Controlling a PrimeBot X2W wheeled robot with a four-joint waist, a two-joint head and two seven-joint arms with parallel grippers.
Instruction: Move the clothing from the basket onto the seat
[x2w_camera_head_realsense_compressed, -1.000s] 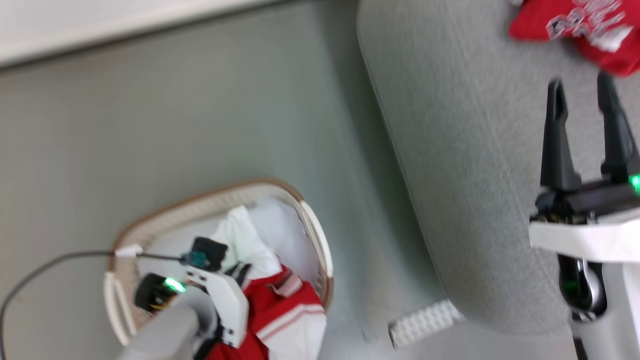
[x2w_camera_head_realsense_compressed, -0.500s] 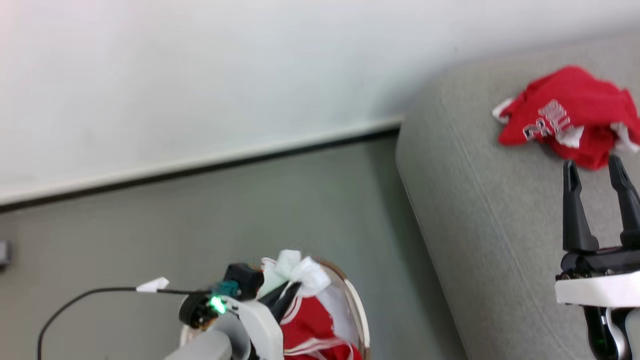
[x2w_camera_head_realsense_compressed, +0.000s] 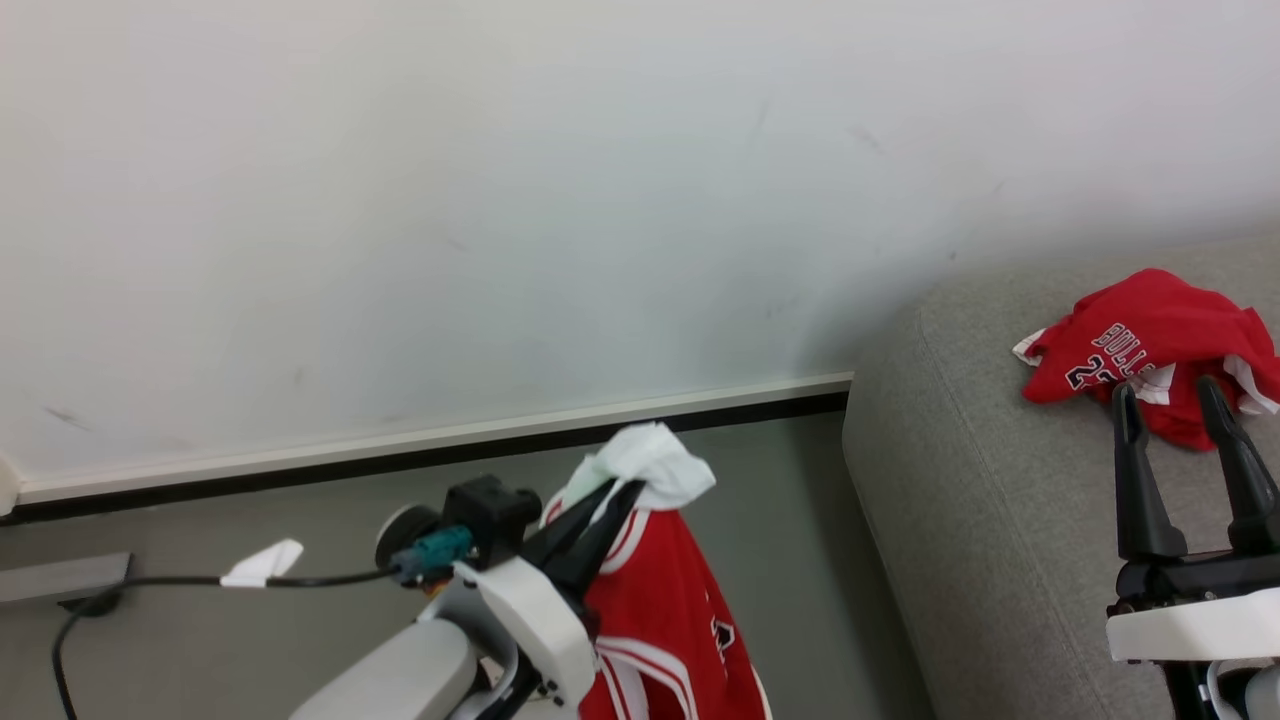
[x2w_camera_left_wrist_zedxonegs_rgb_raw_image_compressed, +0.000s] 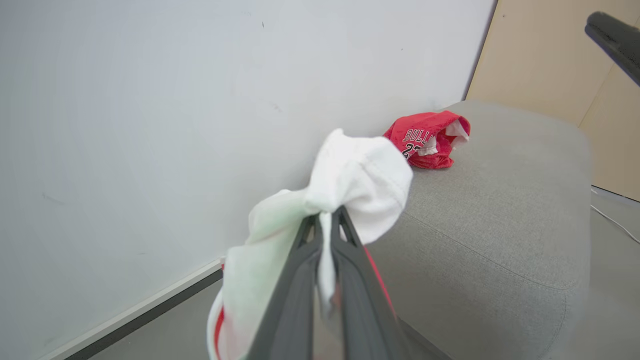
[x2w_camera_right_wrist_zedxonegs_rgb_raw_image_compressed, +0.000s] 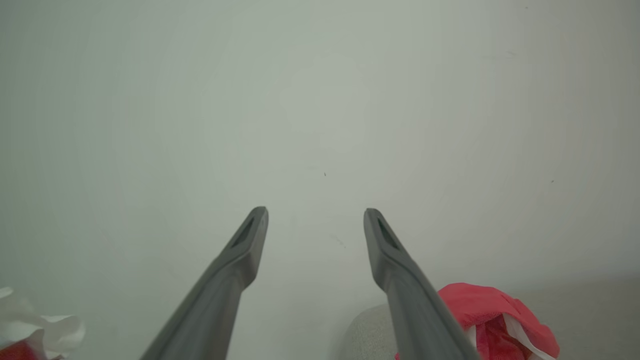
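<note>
Trailing cable (x2w_camera_head_realsense_compressed: 150, 582): we see it loop in from the lower left to the left wrist, with a white tag on it.
Left gripper (x2w_camera_head_realsense_compressed: 625, 490): fingers pinched almost together on a white fold of the red-and-white garment (x2w_camera_head_realsense_compressed: 665, 600); in the wrist view we note cloth wedged between them.
Garment: hangs free from the fingers above the grey floor (x2w_camera_head_realsense_compressed: 780, 520), left of the seat (x2w_camera_head_realsense_compressed: 960, 500) and apart from it.
Seat: grey sofa against the white wall (x2w_camera_head_realsense_compressed: 500, 200).
Jersey (x2w_camera_head_realsense_compressed: 1140, 340): crumpled on the seat top, lettering showing.
Right gripper (x2w_camera_head_realsense_compressed: 1166, 388): fingers spread wide, holding nothing; we place it over the seat, just before the jersey.
</note>
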